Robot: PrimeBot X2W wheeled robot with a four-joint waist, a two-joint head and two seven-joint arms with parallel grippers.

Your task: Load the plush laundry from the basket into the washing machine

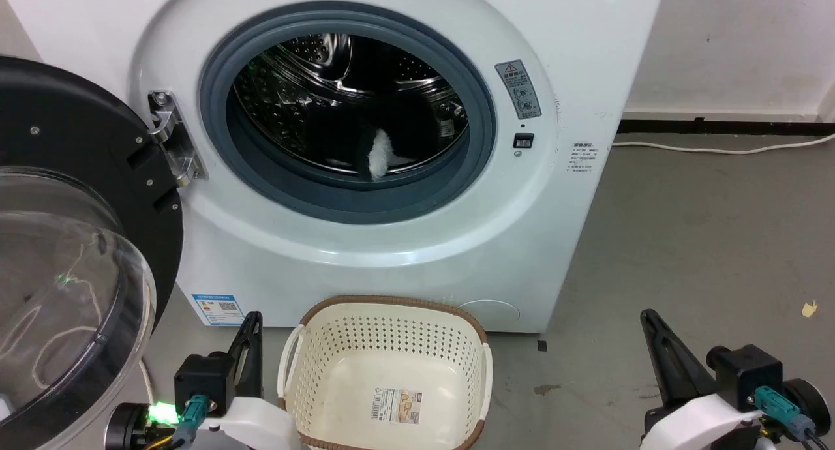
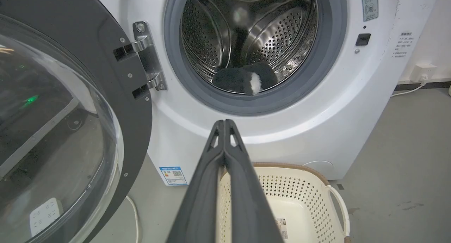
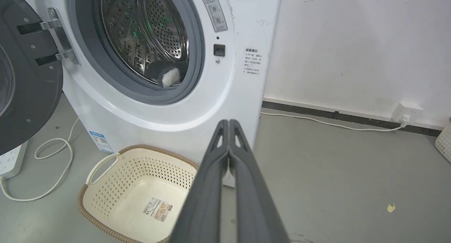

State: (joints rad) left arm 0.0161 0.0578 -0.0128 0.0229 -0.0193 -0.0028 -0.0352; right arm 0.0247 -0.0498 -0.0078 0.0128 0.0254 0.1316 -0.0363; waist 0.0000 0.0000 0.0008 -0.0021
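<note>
The plush laundry (image 1: 381, 151) lies inside the steel drum of the washing machine (image 1: 587, 111), a black lump with a white patch showing; it also appears as the plush laundry (image 2: 245, 80) and the plush laundry (image 3: 168, 75). The bubble door (image 1: 72, 261) hangs open at the left. On the floor before the machine stands the cream basket (image 1: 391, 336), holding only its floor sticker. My left gripper (image 1: 251, 319) is shut beside the basket's left side, nothing in it. At the lower right my right gripper (image 1: 647, 316) is shut too, apart from the basket.
A white cable (image 1: 717, 149) runs along the black skirting at the wall, to a socket (image 3: 407, 112). A power strip (image 3: 8, 162) with a looped cord lies under the open door. A yellowish scrap (image 1: 809, 308) lies on the grey floor at the right.
</note>
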